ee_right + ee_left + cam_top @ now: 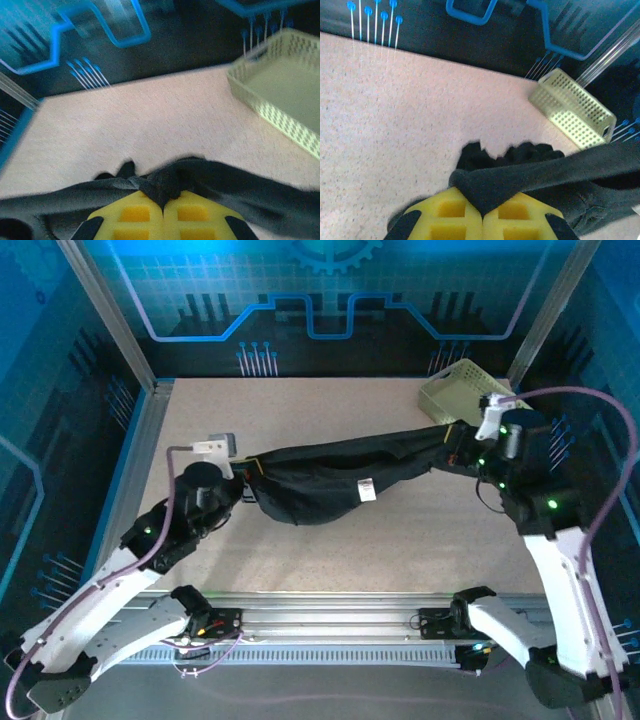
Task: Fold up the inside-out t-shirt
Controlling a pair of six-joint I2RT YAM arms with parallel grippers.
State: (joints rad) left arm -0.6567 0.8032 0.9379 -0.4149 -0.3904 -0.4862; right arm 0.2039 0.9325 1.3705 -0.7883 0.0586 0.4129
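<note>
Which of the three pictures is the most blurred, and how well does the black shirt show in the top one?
Top external: sharp and evenly lit, but the t-shirt is a dark mass; only its pale tag stands out. Left wrist: fairly sharp, the basket lattice is clear. Right wrist: the most blurred, the basket lattice smears.

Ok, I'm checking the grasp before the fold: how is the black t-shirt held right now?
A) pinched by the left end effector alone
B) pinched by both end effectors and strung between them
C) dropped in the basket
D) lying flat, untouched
B: the left end effector and the right end effector each clamp bunched fabric, and the t-shirt spans between them.
</note>
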